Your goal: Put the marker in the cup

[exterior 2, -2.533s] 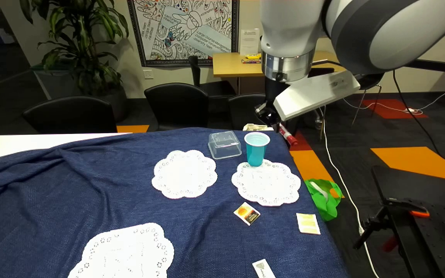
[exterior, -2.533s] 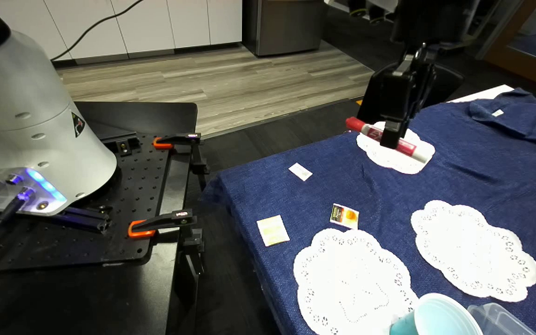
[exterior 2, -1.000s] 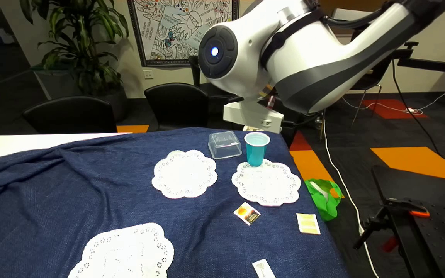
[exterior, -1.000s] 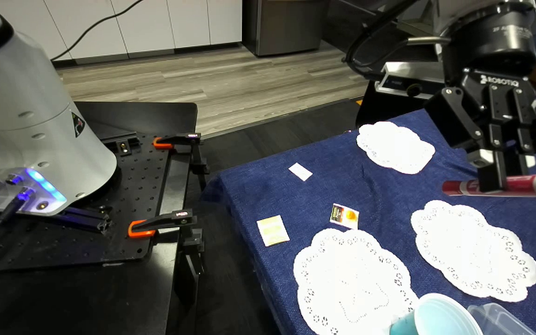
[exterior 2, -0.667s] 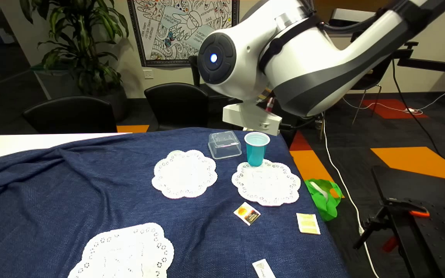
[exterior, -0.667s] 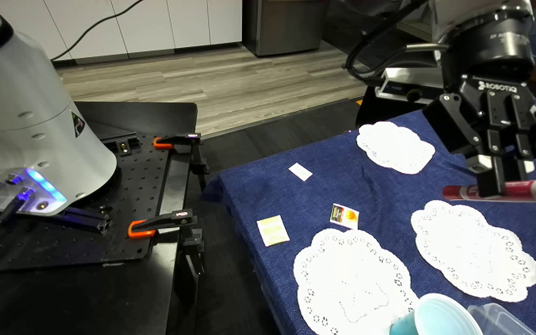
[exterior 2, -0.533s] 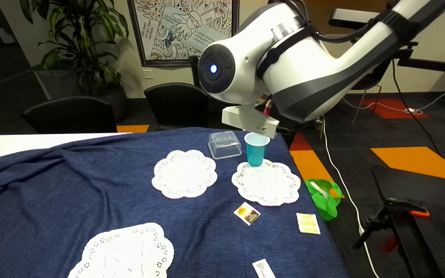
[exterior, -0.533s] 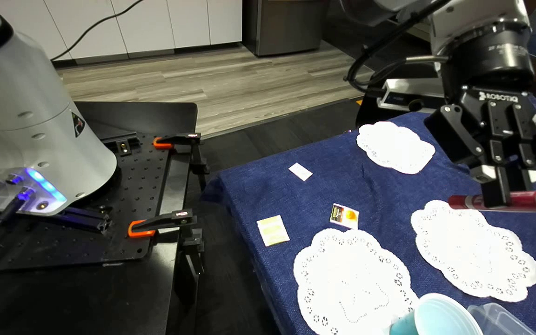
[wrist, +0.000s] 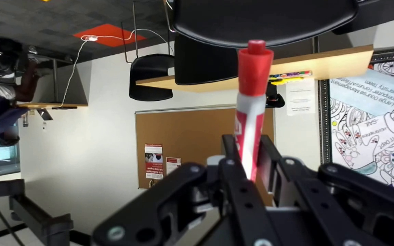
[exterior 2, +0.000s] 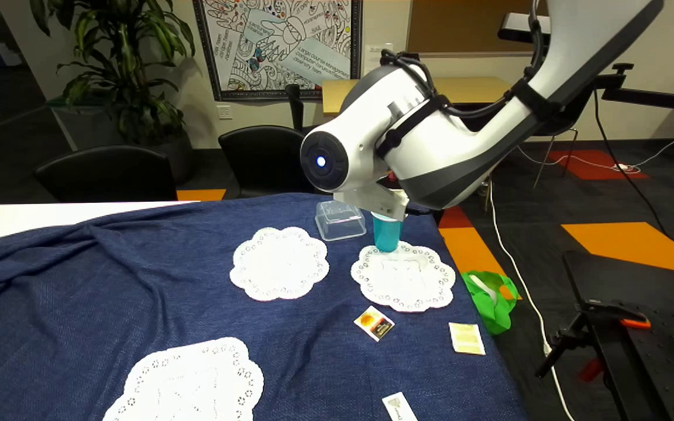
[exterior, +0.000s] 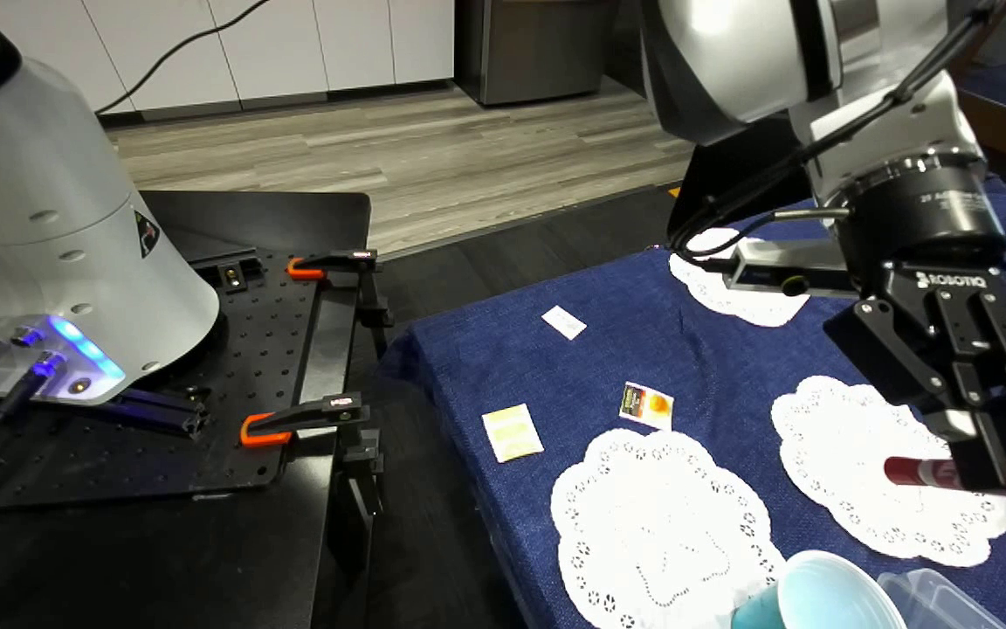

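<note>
My gripper (exterior: 996,472) is shut on the red and white marker (exterior: 913,472) around its middle, above the table. The marker lies nearly level, its red end pointing left in that exterior view and its other end out of frame. In the wrist view the marker (wrist: 255,73) sticks up between the fingertips (wrist: 248,143). The light teal cup (exterior: 839,598) stands upright, cut off by the frame's lower edge; the gripper is above and to the right of it there. In an exterior view the wrist mount hides part of the cup's rim (exterior 2: 387,237) and nearly all the gripper.
A clear plastic box (exterior 2: 340,221) stands beside the cup. White doilies (exterior 2: 404,278) and small packets (exterior 2: 374,323) lie flat on the blue cloth (exterior 2: 308,351). The cup stands at one doily's edge. Black chairs (exterior 2: 267,155) stand behind the table.
The arm has swung round and the wrist has turned, then lowered, with the marker held throughout. The wrist mount now covers part of the cup in an exterior view. The cup has not moved.
</note>
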Action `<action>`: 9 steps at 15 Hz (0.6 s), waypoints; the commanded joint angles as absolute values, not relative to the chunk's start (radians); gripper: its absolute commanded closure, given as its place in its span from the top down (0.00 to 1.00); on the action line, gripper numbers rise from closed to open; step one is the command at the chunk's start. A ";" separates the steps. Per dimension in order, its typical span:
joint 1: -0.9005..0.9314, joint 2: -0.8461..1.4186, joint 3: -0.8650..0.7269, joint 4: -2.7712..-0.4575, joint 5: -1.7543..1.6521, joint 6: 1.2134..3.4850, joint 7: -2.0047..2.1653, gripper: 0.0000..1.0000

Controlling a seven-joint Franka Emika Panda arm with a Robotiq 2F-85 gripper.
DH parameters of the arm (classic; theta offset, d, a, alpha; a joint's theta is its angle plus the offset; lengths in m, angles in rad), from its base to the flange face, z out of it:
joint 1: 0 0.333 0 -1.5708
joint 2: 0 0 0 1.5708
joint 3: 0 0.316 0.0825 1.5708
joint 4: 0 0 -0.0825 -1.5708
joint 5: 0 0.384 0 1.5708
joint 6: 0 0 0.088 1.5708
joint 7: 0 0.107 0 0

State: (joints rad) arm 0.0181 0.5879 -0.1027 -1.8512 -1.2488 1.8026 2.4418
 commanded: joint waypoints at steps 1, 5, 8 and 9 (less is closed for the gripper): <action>-0.008 0.672 -0.098 -1.760 -1.265 1.785 2.419 0.05; -0.016 0.762 -0.103 -1.685 -1.257 1.768 2.410 0.05; -0.014 0.831 -0.110 -1.631 -1.254 1.736 2.405 0.05; -0.013 0.852 -0.111 -1.614 -1.252 1.726 2.403 0.05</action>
